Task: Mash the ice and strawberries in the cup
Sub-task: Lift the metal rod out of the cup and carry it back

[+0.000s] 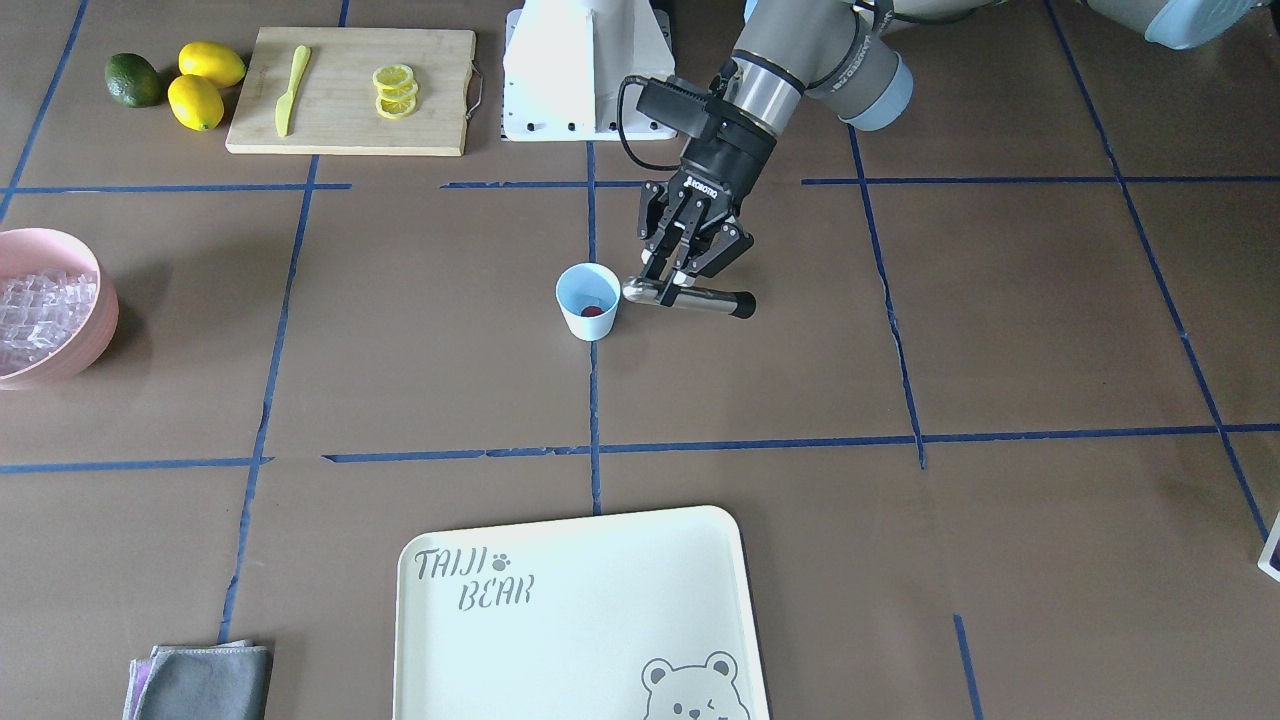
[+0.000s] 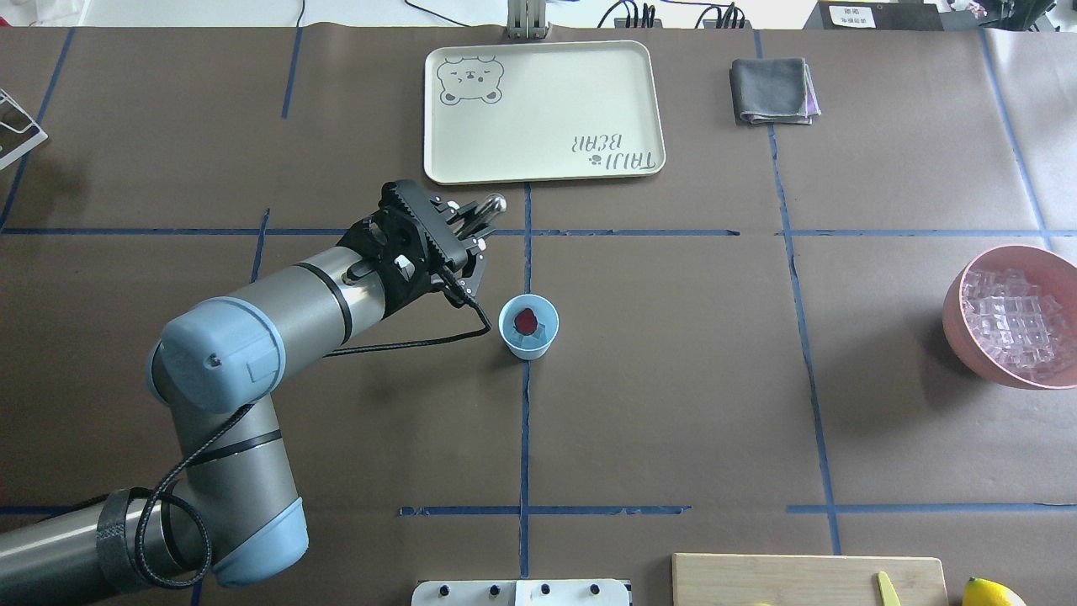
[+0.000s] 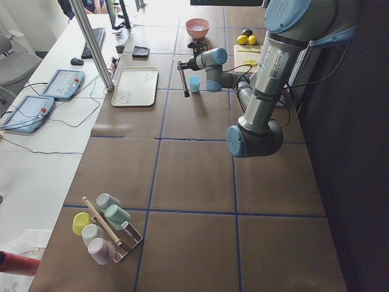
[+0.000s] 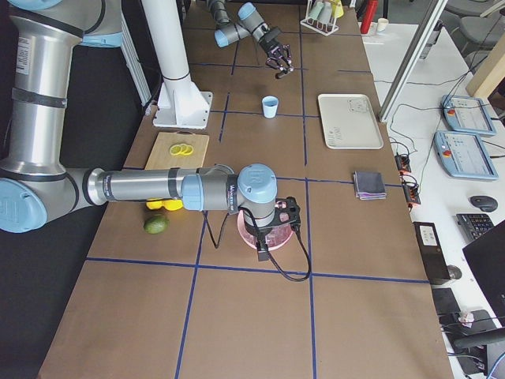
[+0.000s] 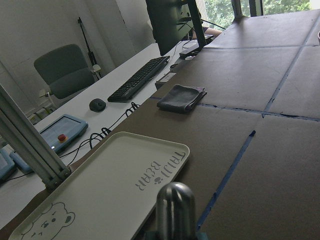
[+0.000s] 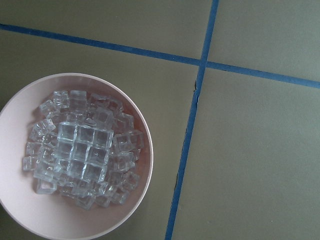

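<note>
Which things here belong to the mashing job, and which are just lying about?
Job: cup, strawberry inside it, ice in pink bowl, metal muddler in left gripper.
Lying about: cutting board, lemon slices, yellow knife, two lemons, green fruit, tray, grey cloth.

I see the light blue cup (image 1: 588,324) upright on the surface, apart from the cream tray (image 2: 547,109), one red strawberry (image 2: 526,320) inside. Clear ice cubes (image 6: 82,155) lie heaped in a pink bowl (image 2: 955,324), well off that tray.
</note>
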You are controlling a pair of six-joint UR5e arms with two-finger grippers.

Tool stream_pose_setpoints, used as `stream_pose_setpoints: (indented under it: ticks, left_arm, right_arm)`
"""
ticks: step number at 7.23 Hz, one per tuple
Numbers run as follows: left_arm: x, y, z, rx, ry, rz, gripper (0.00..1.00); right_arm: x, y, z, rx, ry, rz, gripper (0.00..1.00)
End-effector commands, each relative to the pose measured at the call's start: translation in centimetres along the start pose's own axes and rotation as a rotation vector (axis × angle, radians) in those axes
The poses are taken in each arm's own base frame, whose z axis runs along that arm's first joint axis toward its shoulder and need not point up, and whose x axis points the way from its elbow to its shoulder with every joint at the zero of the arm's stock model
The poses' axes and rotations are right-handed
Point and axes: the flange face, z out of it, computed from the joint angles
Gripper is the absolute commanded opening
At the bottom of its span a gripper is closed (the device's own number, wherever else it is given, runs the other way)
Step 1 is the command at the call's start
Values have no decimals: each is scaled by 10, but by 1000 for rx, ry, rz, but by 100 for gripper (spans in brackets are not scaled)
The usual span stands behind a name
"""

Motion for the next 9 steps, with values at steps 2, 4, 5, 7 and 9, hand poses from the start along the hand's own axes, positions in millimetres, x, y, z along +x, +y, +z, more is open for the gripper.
stream_pose_setpoints:
  ticks: [2,4,5,7,9]
  left_arm:
    - [-35,32,26,-318,-59,73,0]
    - [-104,68,11,-503,30,-6,0]
    - [-155,97,0,-579,62,-82,0]
    - [-250,120,-29,-751,99,-296,0]
    - [-314,179,-66,-853,57,-446,2]
  right_arm:
    - [0,0,0,0,0,0,100]
    - [1,1,1,-1,0,1,100]
    - [1,1,1,-1,0,0,100]
    - [1,1,1,-1,0,0,100]
    - [1,1,1,-1,0,0,100]
